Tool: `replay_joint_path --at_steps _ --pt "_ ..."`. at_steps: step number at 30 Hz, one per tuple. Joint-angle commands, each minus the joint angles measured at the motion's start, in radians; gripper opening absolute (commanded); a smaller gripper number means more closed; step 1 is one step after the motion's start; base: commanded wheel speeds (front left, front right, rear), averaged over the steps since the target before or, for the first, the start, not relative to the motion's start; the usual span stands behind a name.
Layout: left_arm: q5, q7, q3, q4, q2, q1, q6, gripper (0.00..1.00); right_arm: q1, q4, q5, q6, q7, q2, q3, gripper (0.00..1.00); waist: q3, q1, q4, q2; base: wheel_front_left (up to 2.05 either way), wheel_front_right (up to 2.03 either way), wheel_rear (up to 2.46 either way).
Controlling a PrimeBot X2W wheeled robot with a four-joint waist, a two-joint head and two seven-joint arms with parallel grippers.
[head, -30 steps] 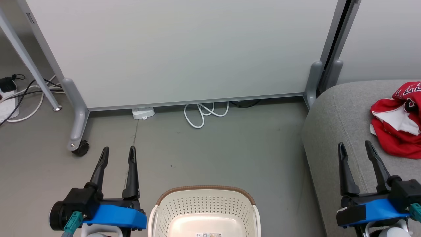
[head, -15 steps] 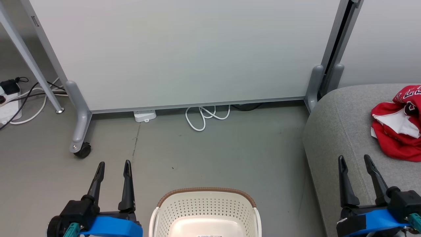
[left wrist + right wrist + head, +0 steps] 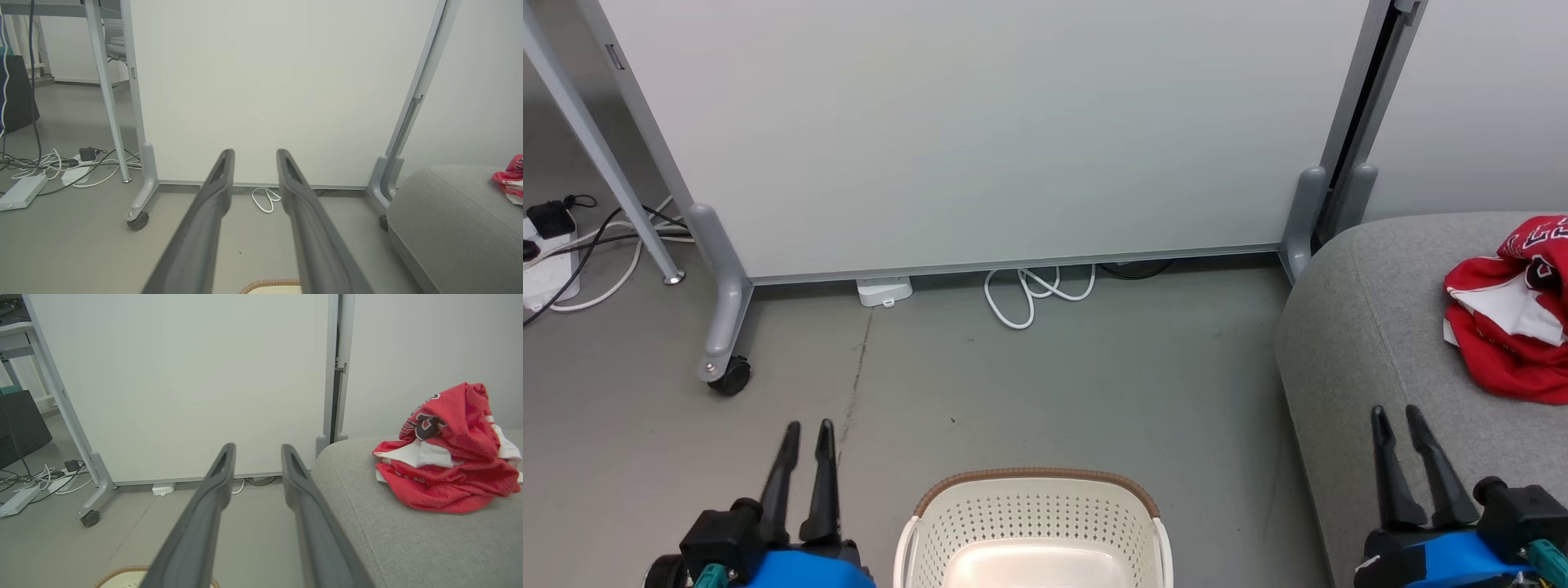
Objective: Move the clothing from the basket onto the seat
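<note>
Right, head view: cream-white perforated plastic laundry basket with a brown woven-look rim (image 3: 1036, 474) sits at 6 o'clock, cut off by the bottom edge; the part of its floor that shows is bare plastic. The large light-grey woven-fabric seat with rounded corners (image 3: 1364, 327) fills 3 to 5 o'clock, well apart from the basket across grey floor (image 3: 1094, 376). The clothing, a crumpled heap of red jerseys with white panels and some lettering (image 3: 1503, 327), lies on the seat top at 3 o'clock, partly cut off by the frame edge. The left gripper (image 3: 809, 426) is at 7 o'clock, just beside the basket's left side, over the floor, jaws parted by a narrow gap, nothing between them. The right gripper (image 3: 1395, 412) is at 5 o'clock over the seat's near edge, short of the heap, jaws likewise narrowly parted and holding nothing. Both wrist views confirm the gap between the fingers. A white partition panel on grey castor legs (image 3: 980, 131) spans 12 o'clock, with a coiled white cable (image 3: 1033, 290) at its foot.
</note>
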Motion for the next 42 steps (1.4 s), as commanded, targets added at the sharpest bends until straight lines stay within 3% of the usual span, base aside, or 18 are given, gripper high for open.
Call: replay_joint_path --at_steps 1,42 --pt "-0.002 0.003 -0.001 0.016 -0.002 0.008 0.0 0.0 0.005 0.017 0.001 0.0 0.001 0.001 0.0 0.0 0.0 0.0 0.0 -0.0001 0.0 0.0 0.0" --pt "-0.638 0.17 0.064 0.017 -0.004 -0.043 -0.007 0.0 -0.045 0.037 0.662 0.0 0.169 0.001 -0.003 0.0 0.014 0.0 -0.023 -0.0001 0.0 0.0 0.0"
